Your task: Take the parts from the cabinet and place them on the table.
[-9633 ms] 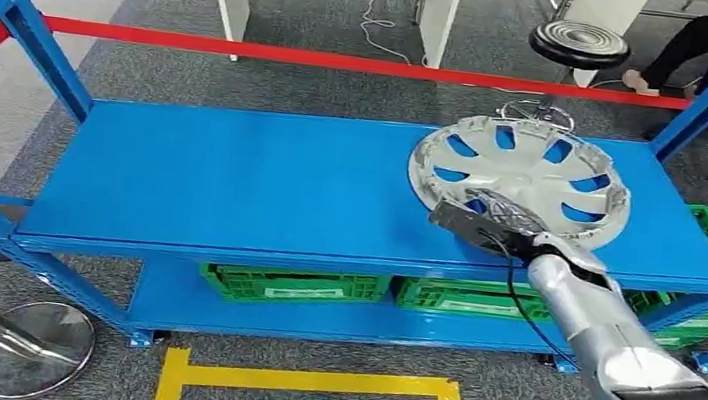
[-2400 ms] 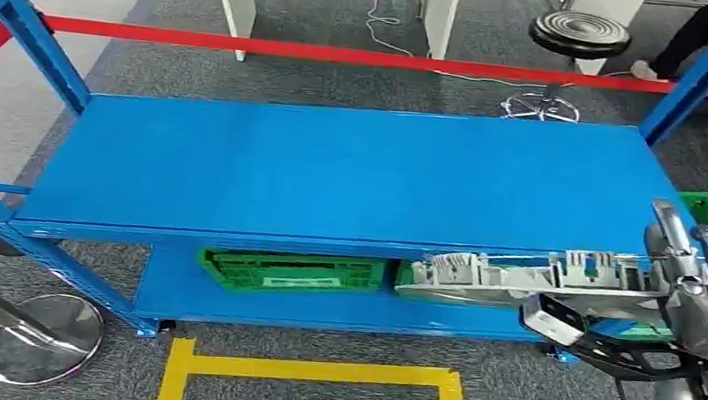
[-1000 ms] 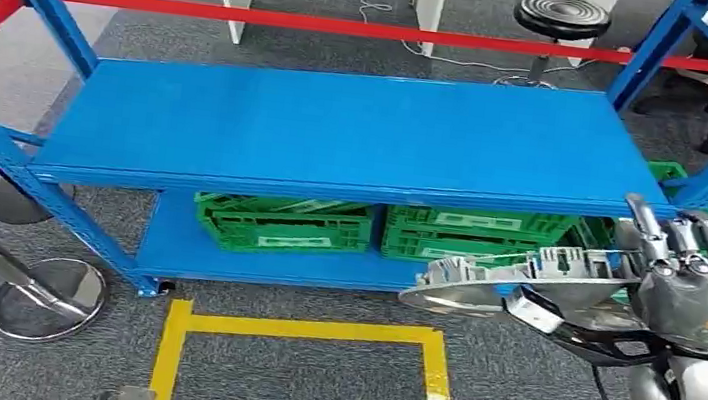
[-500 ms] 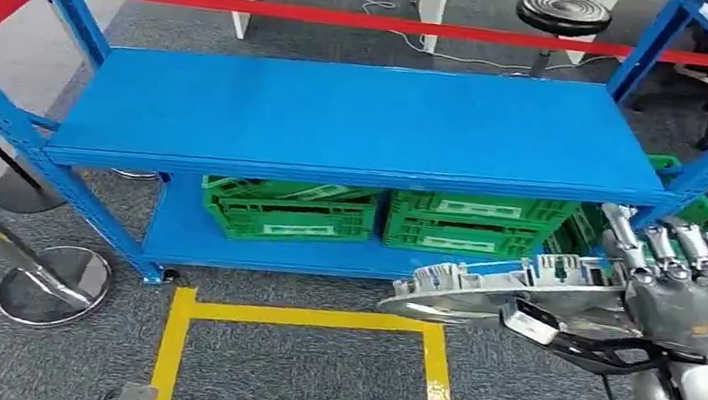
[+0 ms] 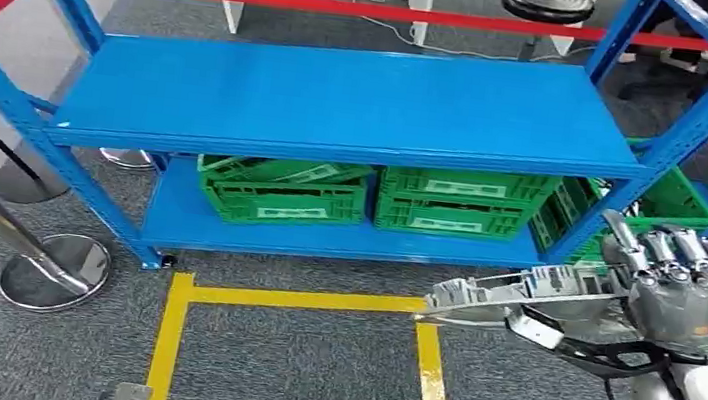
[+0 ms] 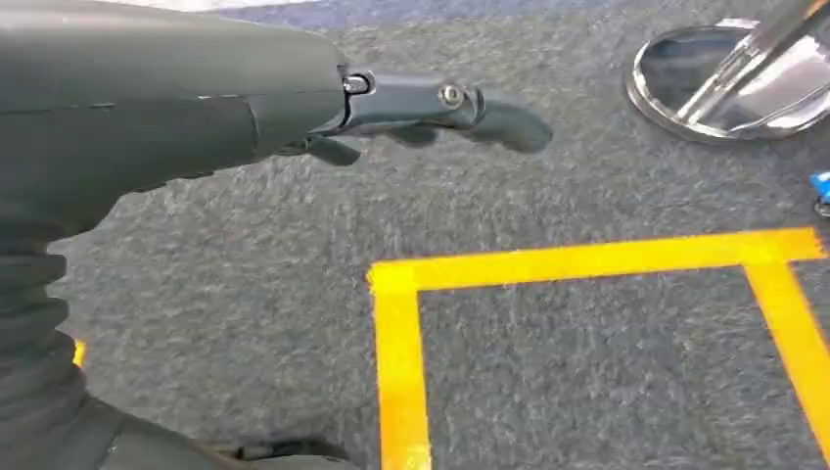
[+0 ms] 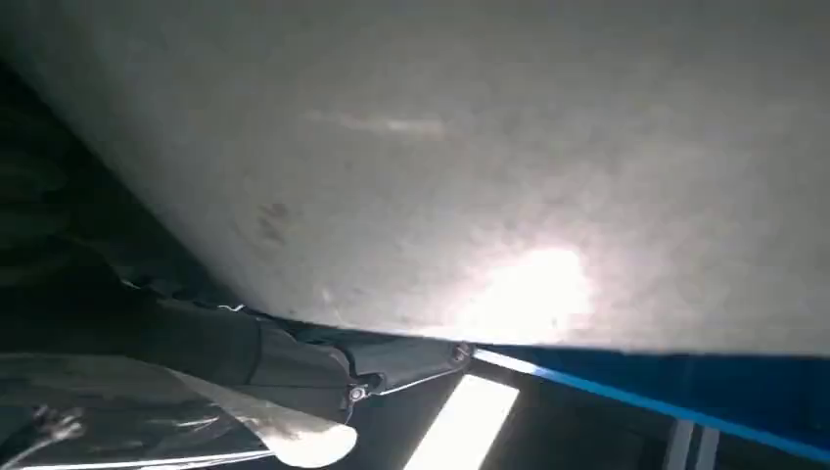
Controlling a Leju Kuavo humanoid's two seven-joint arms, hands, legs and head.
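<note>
The right hand grips a silver wheel cover by one edge, fingers laid over its rim and the thumb underneath. The cover lies nearly flat, seen edge-on, and sticks out to the left of the hand above the grey carpet, in front of the blue shelving rack and clear of it. Its free end hangs over the far right corner of a yellow tape outline marked on the floor. In the right wrist view the pale surface of the cover is pressed close to the lens, with the hand's dark thumb below it.

The rack's top shelf is a bare blue sheet. On the lower shelf stand two stacks of green crates side by side, and further green crates sit past the rack's right end. A red barrier tape runs behind the rack, and a chrome stanchion base rests on the carpet off the rack's left front corner.

The left hand hangs over the carpet near the yellow tape, holding nothing, its dark fingers only loosely bent.
</note>
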